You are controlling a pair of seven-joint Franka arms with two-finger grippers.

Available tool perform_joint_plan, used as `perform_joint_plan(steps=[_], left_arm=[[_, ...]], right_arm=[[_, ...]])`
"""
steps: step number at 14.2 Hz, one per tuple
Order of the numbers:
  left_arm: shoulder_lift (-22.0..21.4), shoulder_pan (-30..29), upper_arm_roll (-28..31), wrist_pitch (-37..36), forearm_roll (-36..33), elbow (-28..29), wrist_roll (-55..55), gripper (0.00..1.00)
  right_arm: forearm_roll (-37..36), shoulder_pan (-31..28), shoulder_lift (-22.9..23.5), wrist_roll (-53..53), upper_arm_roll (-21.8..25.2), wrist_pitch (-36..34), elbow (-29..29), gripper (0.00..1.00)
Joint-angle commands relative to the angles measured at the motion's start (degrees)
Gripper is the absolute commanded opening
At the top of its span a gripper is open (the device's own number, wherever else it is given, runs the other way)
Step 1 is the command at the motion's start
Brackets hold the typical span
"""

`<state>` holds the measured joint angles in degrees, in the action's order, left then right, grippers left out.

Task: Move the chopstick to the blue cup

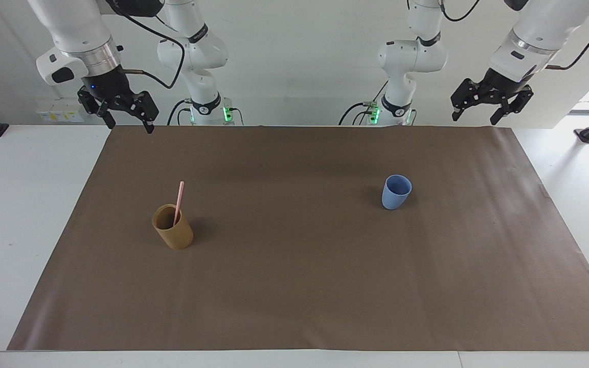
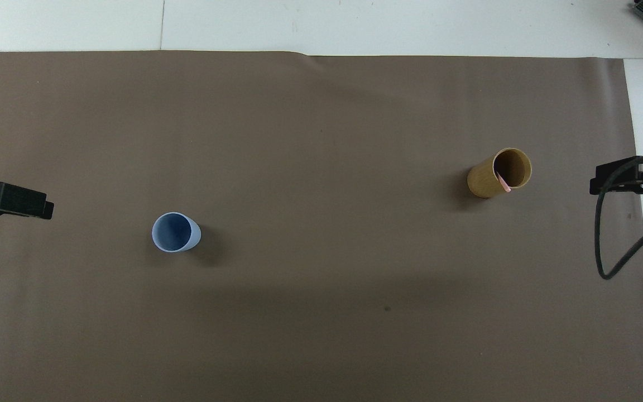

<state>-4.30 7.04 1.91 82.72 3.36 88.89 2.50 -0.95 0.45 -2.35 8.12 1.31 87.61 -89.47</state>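
Observation:
The pale pink chopstick (image 1: pixel 178 202) (image 2: pixel 503 182) stands leaning in a tan-brown cup (image 1: pixel 173 226) (image 2: pixel 499 173) toward the right arm's end of the table. The light-blue cup (image 1: pixel 395 191) (image 2: pixel 175 232) stands upright and holds nothing, toward the left arm's end. My right gripper (image 1: pixel 127 122) (image 2: pixel 595 188) hangs open high over the middle of the mat's right edge, well apart from the tan cup. My left gripper (image 1: pixel 475 118) (image 2: pixel 48 210) hangs open high over the middle of the mat's left side, apart from the blue cup. Neither holds anything.
A brown mat (image 1: pixel 294 286) (image 2: pixel 321 123) covers most of the white table (image 1: pixel 13 204). A black cable (image 2: pixel 606 245) hangs from the right arm. Both arm bases (image 1: pixel 207 110) stand at the robots' edge of the table.

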Motion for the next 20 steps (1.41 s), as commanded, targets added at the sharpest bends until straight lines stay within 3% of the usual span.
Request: perform_joint_plan(steps=[1,20], left_arm=[[-1.06,-0.45,0.02,1.04,0.95,1.28,0.31,1.0],[-0.97,-0.53,0.19,0.34,0.6,0.93,0.49,1.0]], right_arm=[[-0.02,-0.27,-0.46,-0.74,0.01,-0.34,-0.61,1.0],[-0.02,-0.45,-0.38,-1.44,0.36,0.02,-0.53,1.0]])
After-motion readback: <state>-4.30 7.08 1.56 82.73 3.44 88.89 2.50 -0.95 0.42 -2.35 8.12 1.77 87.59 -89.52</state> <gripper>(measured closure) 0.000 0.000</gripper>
